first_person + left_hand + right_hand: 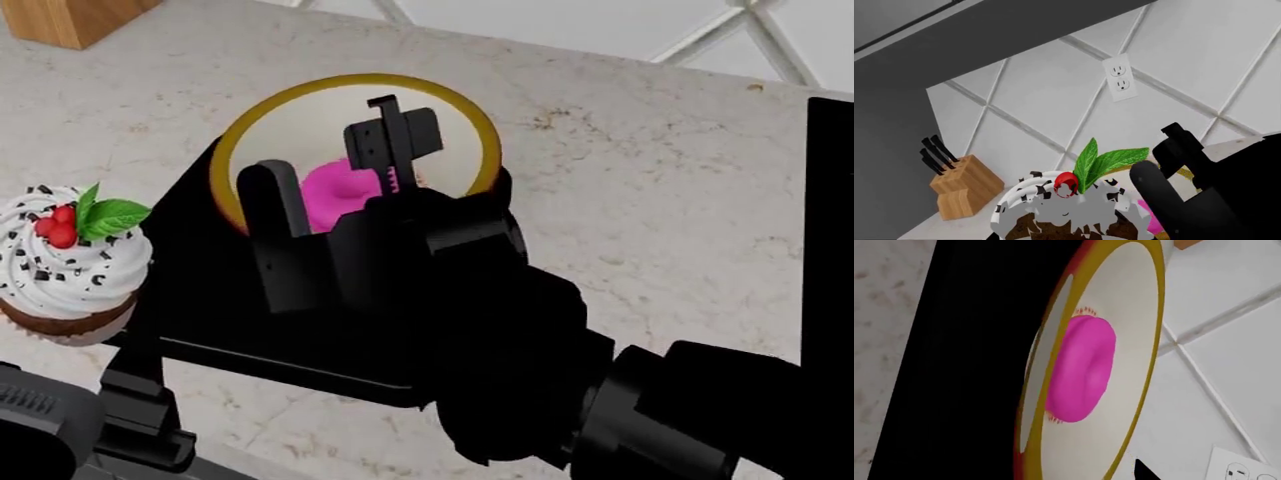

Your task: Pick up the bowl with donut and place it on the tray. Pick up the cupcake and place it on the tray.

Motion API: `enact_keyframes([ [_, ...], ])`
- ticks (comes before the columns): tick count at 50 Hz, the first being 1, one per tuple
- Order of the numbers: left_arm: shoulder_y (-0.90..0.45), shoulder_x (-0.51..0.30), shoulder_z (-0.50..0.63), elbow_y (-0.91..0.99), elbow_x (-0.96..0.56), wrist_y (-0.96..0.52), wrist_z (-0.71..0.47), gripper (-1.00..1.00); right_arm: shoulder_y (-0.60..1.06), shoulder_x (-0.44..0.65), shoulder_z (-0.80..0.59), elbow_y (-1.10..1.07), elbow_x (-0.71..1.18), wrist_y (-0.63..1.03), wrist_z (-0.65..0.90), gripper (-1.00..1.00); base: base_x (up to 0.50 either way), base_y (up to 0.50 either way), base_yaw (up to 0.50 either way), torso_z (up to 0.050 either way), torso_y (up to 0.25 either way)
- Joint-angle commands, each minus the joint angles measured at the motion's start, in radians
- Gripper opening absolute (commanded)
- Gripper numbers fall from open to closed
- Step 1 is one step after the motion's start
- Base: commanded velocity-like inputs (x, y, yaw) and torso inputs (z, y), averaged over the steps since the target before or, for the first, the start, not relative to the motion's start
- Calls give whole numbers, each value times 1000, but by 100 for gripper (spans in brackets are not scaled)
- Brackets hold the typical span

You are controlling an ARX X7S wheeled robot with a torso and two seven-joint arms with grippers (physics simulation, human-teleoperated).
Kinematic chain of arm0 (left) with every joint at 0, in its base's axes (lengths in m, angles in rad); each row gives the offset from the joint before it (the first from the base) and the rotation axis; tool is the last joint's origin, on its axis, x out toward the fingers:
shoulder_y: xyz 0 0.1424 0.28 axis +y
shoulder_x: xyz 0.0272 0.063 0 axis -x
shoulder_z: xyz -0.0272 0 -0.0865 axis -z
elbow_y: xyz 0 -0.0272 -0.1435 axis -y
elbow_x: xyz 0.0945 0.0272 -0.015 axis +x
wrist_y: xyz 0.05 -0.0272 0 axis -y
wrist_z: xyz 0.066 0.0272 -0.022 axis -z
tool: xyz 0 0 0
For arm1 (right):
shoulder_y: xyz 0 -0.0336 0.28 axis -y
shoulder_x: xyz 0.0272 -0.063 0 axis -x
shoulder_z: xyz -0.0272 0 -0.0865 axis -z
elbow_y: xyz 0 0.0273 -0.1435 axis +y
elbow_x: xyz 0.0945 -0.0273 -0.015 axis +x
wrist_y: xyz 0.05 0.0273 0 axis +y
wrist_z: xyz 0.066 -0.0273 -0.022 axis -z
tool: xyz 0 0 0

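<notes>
The bowl [280,125], cream with a mustard rim, sits on the black tray [187,300] with the pink donut [340,195] inside. My right gripper [334,165] hangs over it, open. One finger is by the bowl's left rim and the other is over its middle. In the right wrist view the bowl [1134,340], the donut [1084,367] and the tray [954,340] are in view. The cupcake [67,265] is at the tray's left. It sits right at my left gripper's jaws in the left wrist view [1067,210], and the fingers are hidden there.
A wooden knife block [964,187] stands by the tiled wall, which has a white outlet [1119,77]. The block's corner shows at the far left of the counter [67,20]. A black appliance edge [830,230] stands at the right. Marble counter [641,200] lies beyond the tray.
</notes>
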Motion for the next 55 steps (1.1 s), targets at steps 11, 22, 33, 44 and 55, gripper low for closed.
enact_keyframes([
  [11,-21,6,25,-18,-22,17,-25,-100,56,166,-34,-329,-60,231,-82,100,0,0,0,0,0],
  [22,-70,22,41,-53,-28,-1,-19,-100,32,274,-26,-511,-90,349,-69,100,0,0,0,0,0],
  [33,-164,81,95,-315,-6,95,104,-100,35,328,7,-653,-109,447,-64,100,0,0,0,0,0],
  [44,-138,97,34,-501,-53,230,220,-100,56,346,18,-754,-129,539,-84,100,0,0,0,0,0],
  [55,-89,84,-6,-548,-55,300,239,-100,77,379,26,-781,-137,547,-93,100,0,0,0,0,0],
])
